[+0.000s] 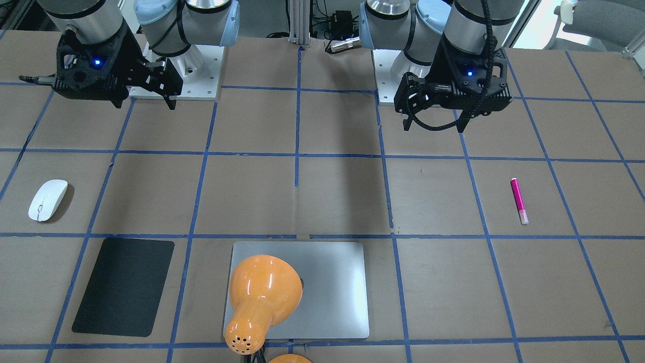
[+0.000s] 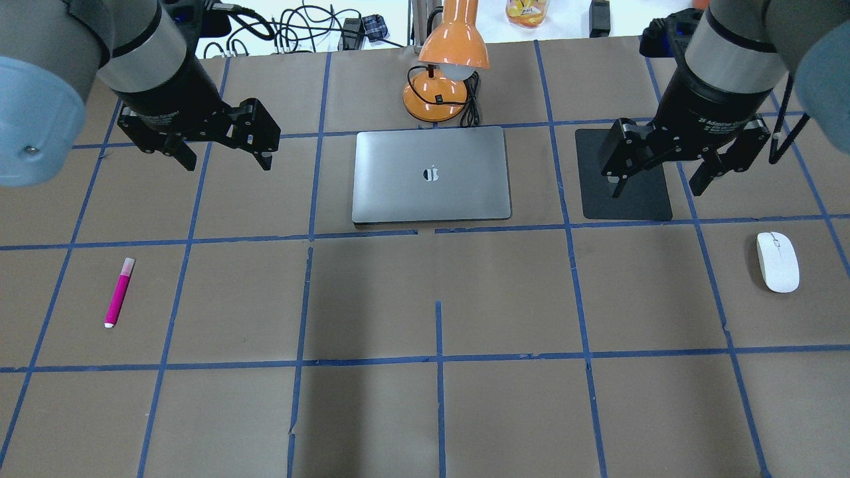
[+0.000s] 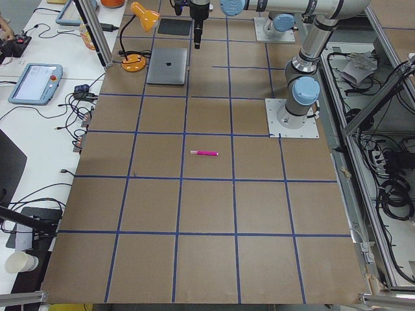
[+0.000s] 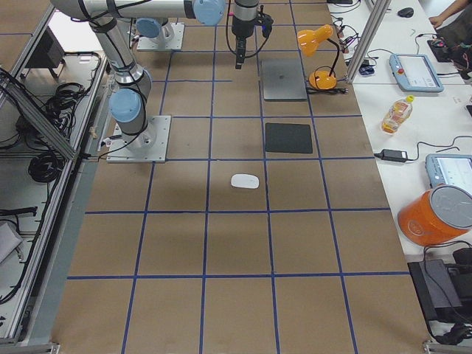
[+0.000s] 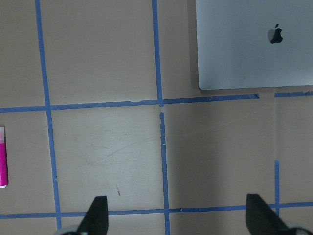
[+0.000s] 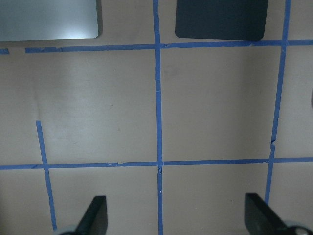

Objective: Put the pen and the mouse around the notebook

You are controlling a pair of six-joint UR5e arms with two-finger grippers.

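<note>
The silver-grey notebook [image 2: 431, 174] lies shut at the far middle of the table. A magenta pen [image 2: 119, 292] with a pale cap rests on the left side, nearer than the notebook and well apart from it. The white mouse [image 2: 777, 261] sits at the right side, also apart. My left gripper [image 2: 226, 156] hovers open above the table, left of the notebook and beyond the pen. My right gripper [image 2: 657, 186] hovers open over bare table, nearer than the black mat. In the left wrist view the pen [image 5: 2, 164] shows at the left edge, the notebook [image 5: 254, 49] at top right.
A black mat [image 2: 631, 206] lies right of the notebook, between it and the mouse. An orange desk lamp [image 2: 445, 66] stands just behind the notebook, its head [image 1: 262, 297] hanging over the notebook's far part. Blue tape lines grid the brown table. Cables lie beyond the far edge.
</note>
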